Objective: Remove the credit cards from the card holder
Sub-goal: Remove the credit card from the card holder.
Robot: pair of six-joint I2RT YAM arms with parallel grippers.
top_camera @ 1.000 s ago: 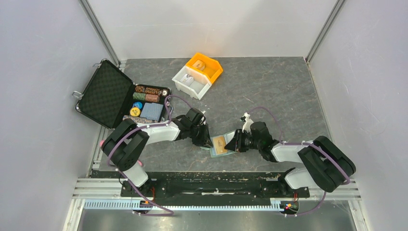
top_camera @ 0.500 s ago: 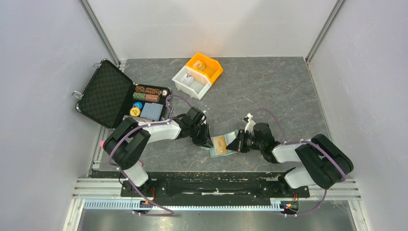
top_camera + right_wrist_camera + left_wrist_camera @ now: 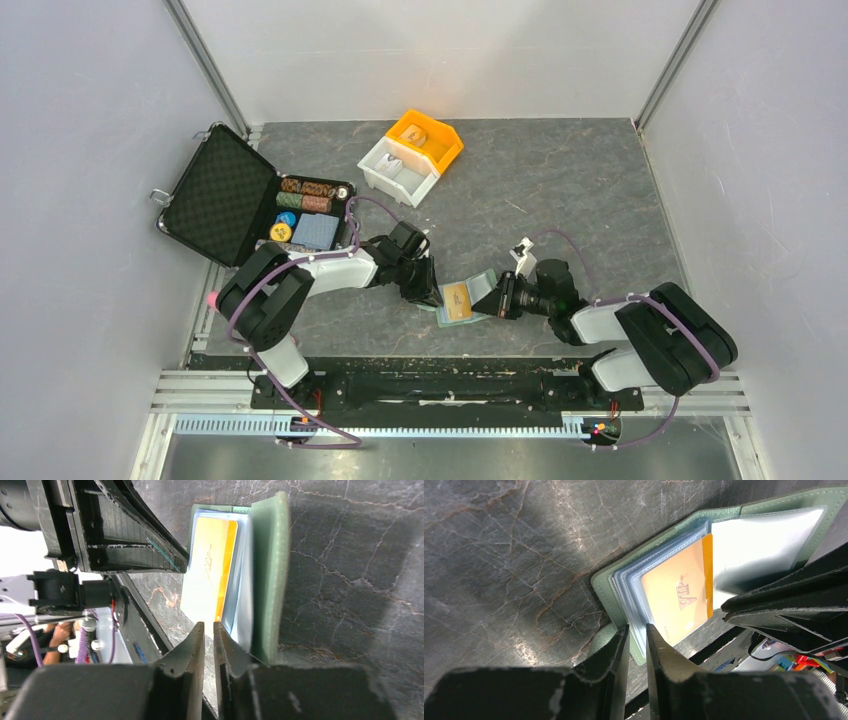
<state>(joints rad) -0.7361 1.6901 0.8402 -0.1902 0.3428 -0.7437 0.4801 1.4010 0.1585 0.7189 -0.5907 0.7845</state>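
While the pale sage-green bifold card holder (image 3: 601, 587) is lying open on the dark grey marbled table (image 3: 560, 190), I am pinching its edge with my left claw (image 3: 636, 627). My right claw (image 3: 208, 625) is pressing nearly together at the orange-tan plastic credit card (image 3: 674, 590) sitting in a clear sleeve (image 3: 629, 600); whether it is gripping it, I cannot tell.

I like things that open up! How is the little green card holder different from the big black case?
The black case is much bigger than the card holder. The case is black, while the holder is pale green with clear pockets. The case holds poker chips, while the holder shows an orange card. Both lie open.
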